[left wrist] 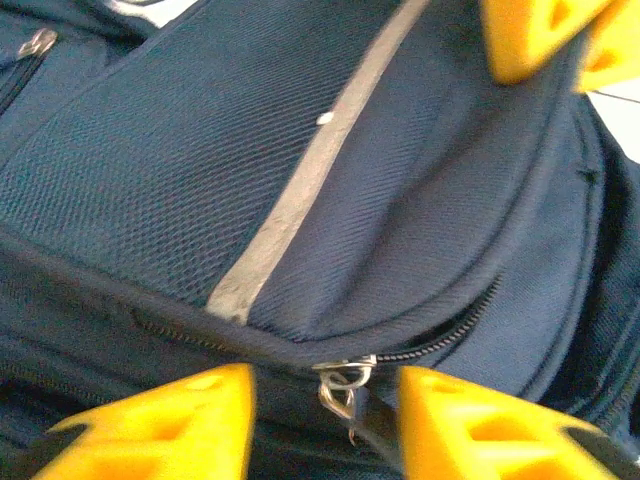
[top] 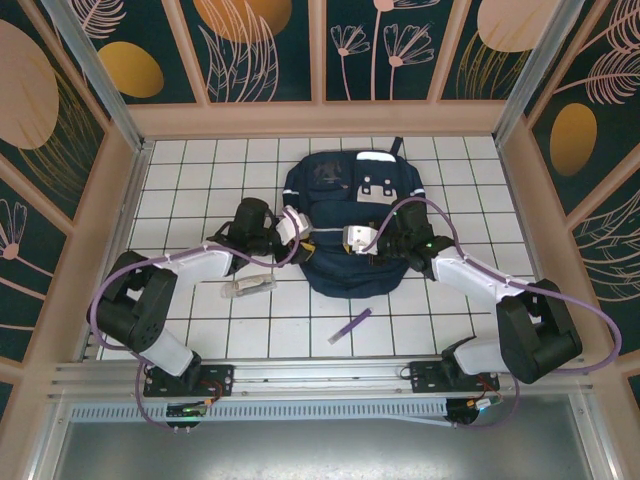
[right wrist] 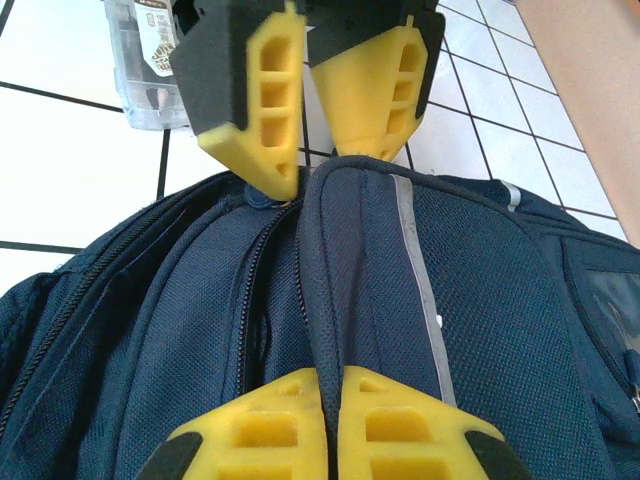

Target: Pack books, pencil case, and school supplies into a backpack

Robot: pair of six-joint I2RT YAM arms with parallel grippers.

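The right gripper (right wrist: 332, 425) clenches a fabric ridge of the backpack (top: 352, 225), which lies centred on the surface (top: 200, 325). The left gripper (left wrist: 325, 415), released, straddles the backpack's zipper pull (left wrist: 345, 385). Closing off-centre, it could miss the pull and pinch cloth.

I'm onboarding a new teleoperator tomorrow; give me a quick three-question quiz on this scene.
1. True or false: the purple pen is inside the backpack.
2. Which gripper pinches a fold of backpack fabric? A: left gripper; B: right gripper.
3. Fill in: between the left gripper's open fingers hangs a metal zipper ____.
Key: 1 false, it lies on the table; 2 B; 3 pull.
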